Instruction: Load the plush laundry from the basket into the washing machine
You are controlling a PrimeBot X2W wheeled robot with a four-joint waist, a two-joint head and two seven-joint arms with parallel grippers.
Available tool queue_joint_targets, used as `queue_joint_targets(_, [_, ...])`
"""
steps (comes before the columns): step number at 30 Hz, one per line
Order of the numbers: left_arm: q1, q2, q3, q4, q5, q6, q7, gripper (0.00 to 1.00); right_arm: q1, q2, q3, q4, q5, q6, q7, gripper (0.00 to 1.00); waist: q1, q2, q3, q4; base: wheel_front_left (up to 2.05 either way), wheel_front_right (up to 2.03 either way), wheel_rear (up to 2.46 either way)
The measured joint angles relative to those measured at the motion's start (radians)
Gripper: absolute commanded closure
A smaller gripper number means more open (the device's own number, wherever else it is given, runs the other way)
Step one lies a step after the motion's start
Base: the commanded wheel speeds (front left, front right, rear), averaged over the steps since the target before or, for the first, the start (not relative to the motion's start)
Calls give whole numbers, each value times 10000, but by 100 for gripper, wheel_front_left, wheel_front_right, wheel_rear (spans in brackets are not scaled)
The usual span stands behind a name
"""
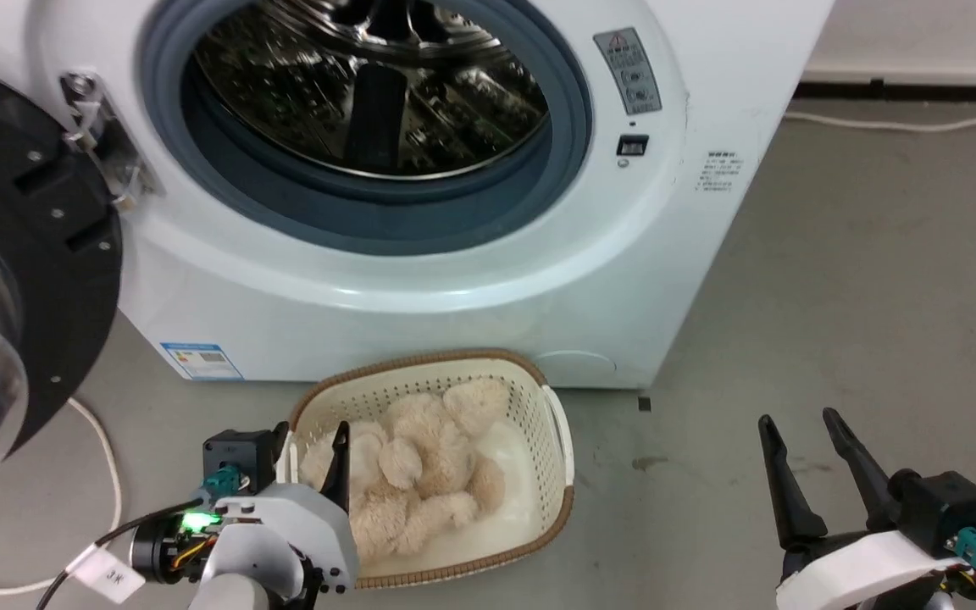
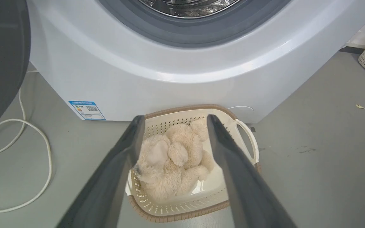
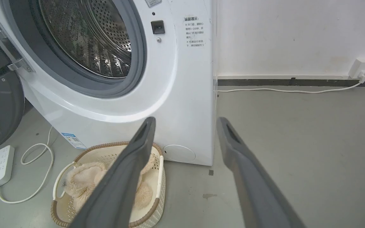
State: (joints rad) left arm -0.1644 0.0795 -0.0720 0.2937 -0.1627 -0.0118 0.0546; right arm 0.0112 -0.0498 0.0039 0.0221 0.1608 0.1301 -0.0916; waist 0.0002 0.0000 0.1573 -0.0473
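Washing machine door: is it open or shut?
Open. The door stands aside at the left, and the shiny drum is uncovered.

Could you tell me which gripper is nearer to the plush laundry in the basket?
Left. The left gripper is open by the left rim of the basket, pointing at the plush laundry; the right gripper is open well to the basket's right, above the floor.

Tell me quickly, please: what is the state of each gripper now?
Left gripper: open, empty, pointing toward the plush laundry in the basket.
Right gripper: open, empty.
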Motion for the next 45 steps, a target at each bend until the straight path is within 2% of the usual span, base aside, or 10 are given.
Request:
queue_joint_targets(16, [-1281, 280, -207, 1774, -663, -84, 368, 0, -136, 0, 23, -82, 671, -2, -339, 0, 0, 0, 1430, -300, 0, 0, 0])
queue_joint_targets(45, [-4949, 1256, -1058, 4974, -1509, -77, 748, 0, -359, 0, 19, -830, 2180, -2, -995, 0, 0, 0, 5388, -872, 0, 0, 0])
